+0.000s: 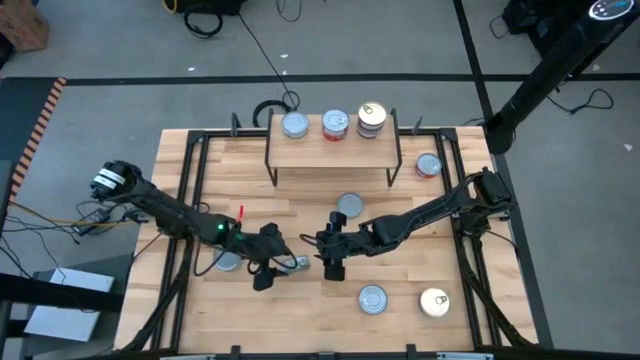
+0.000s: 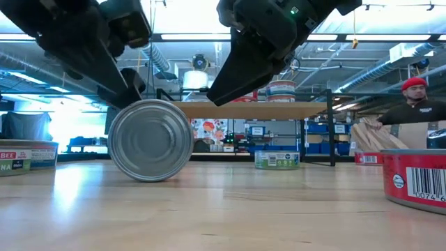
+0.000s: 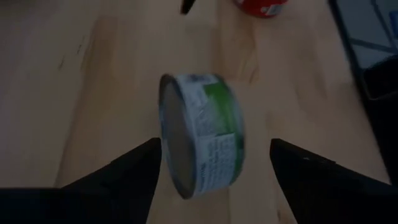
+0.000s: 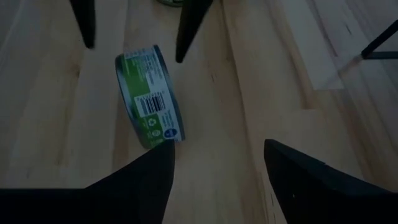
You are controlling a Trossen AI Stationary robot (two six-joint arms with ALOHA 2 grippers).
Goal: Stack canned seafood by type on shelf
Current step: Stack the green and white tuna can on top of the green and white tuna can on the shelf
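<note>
Tin on edge: the small round green-labelled silver tin [image 1: 291,263] stands on its rim on the slatted table [image 1: 400,310], axis level, between our open left gripper [image 1: 268,272] and open right gripper [image 1: 331,264], left nearer

A person [image 2: 418,106] in a red cap stands beyond the table [image 2: 223,216].

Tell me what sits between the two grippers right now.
A green-labelled tin, standing on its edge on the table, between the open left gripper and right gripper, per the high view.
</note>
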